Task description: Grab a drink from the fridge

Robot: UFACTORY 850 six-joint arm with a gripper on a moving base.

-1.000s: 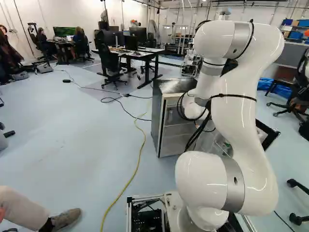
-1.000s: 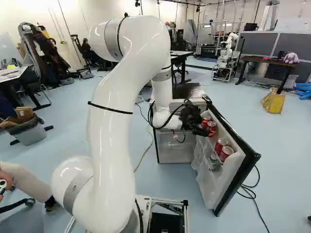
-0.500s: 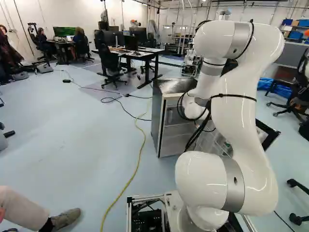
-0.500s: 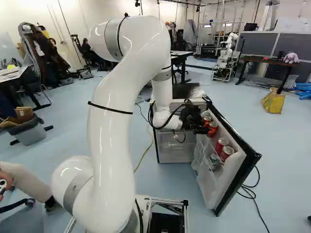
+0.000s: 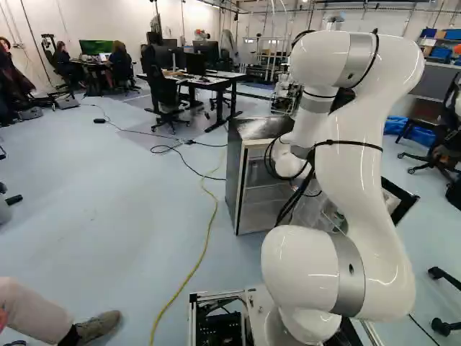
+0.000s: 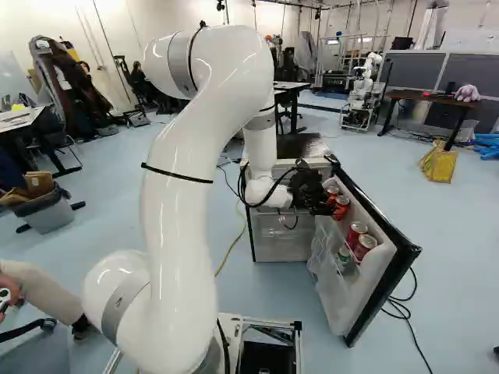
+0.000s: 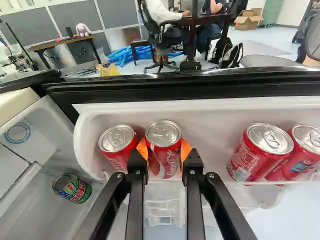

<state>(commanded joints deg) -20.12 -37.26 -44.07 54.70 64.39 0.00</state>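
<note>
Grey plastic forms the squat bin (image 6: 51, 209) at the left of the right base view, with brown cardboard (image 6: 37, 184) heaped at its top. Next comes the glossy white arm (image 6: 181, 226), bent high over its joint and reaching down towards the silver-sided box fridge (image 5: 235, 173), which stands open on the pale blue floor (image 6: 187, 226).

Beside the fridge's opening is the black two-fingered gripper (image 6: 338, 209). Its fingers stand apart by just the breadth of a can, their orange pads (image 7: 142, 150) pressed against opposite sides of an upright red can with a silver lid (image 7: 164, 152). That gripped can is in the white door shelf (image 7: 215, 117), between a second red can (image 7: 117, 145) close beside it and a pair of red cans (image 7: 260, 152) (image 7: 295, 162) farther along. A small green and red patterned can (image 7: 72, 188) shows in the white interior past the shelf's end.

Near that pair, the right base view also shows a partly hidden green can (image 6: 344, 255). Beyond the shelf runs the black-edged open door (image 6: 390, 269), with another robot (image 6: 360, 97) in the background, then a yellow bag (image 6: 439, 164).
</note>
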